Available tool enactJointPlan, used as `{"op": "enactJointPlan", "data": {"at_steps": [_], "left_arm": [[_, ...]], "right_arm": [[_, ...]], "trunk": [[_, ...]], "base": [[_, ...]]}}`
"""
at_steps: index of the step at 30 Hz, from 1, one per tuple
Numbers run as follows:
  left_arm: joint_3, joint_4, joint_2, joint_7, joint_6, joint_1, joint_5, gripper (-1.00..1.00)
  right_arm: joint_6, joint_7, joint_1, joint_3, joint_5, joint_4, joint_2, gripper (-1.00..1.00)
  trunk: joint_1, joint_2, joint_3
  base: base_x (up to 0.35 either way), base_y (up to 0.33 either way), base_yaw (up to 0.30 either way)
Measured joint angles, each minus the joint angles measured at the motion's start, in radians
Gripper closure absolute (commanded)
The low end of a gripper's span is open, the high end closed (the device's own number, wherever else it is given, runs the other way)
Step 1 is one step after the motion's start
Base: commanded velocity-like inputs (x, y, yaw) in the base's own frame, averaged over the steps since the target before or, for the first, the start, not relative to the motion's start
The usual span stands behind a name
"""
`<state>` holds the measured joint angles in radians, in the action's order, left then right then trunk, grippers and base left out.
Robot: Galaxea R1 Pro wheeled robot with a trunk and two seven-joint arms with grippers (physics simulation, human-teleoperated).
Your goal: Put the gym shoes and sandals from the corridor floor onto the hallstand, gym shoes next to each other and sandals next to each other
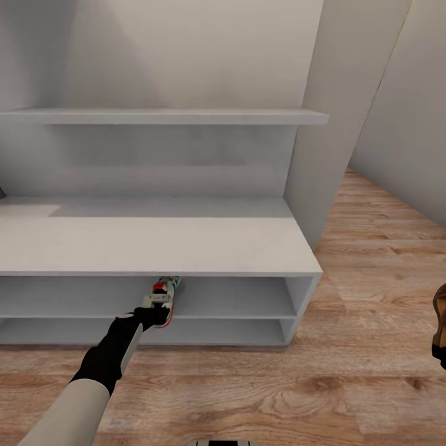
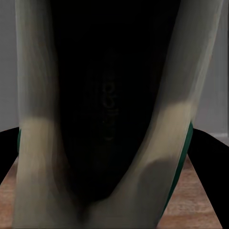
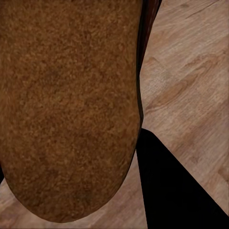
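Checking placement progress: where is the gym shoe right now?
In the head view, the gym shoe is in the left claw at the hallstand's upper open shelf, left of centre.

I see a white rack point(image 1: 155, 238) standing on light-brown grained planks point(image 1: 347, 371). At its upper shelf, my sneaker point(image 1: 166, 297) shows white with teal stripes, red patch and dark inside point(image 2: 105, 109). Right of the rack, the sandal point(image 1: 440, 328) is brown; its sole point(image 3: 67, 105) is speckled tan-brown.

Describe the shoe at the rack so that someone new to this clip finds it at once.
Start at the white hallstand against the wall and look just under its flat top, at the upper open shelf. There the left end effector holds a gym shoe, white with teal stripes and red patches, unlike the brown sandal at the right edge.
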<state>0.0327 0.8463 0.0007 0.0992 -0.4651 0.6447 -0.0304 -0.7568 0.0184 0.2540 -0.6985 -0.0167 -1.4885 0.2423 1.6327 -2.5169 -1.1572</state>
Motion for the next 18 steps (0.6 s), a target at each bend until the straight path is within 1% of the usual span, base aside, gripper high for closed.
{"op": "enactJointPlan", "data": {"at_steps": [4, 6, 12, 18], "left_arm": [[0.0, -0.007, 0.0, 0.0, 0.012, 0.0, 0.0, 1.0], [0.0, -0.007, 0.0, -0.001, 0.014, 0.0, -0.004, 1.0], [-0.001, 0.001, 0.0, 0.0, 0.015, 0.0, 0.003, 1.0], [-0.001, 0.002, 0.0, 0.0, 0.014, 0.0, 0.006, 1.0]], "right_arm": [[0.0, 0.0, 0.0, 0.0, 0.0, 0.0, 0.0, 1.0], [0.0, 0.0, 0.0, 0.0, 0.0, 0.0, 0.0, 1.0], [0.0, 0.0, 0.0, 0.0, 0.0, 0.0, 0.0, 1.0], [0.0, 0.0, 0.0, 0.0, 0.0, 0.0, 0.0, 1.0]], "trunk": [[-0.002, 0.0, 0.0], [-0.003, 0.0, 0.0], [0.0, 0.0, 0.0], [0.0, 0.0, 0.0]], "base": [[0.073, -0.058, 0.0], [0.191, -0.175, 0.0], [0.216, -0.198, 0.0], [0.051, -0.044, 0.0]]}}
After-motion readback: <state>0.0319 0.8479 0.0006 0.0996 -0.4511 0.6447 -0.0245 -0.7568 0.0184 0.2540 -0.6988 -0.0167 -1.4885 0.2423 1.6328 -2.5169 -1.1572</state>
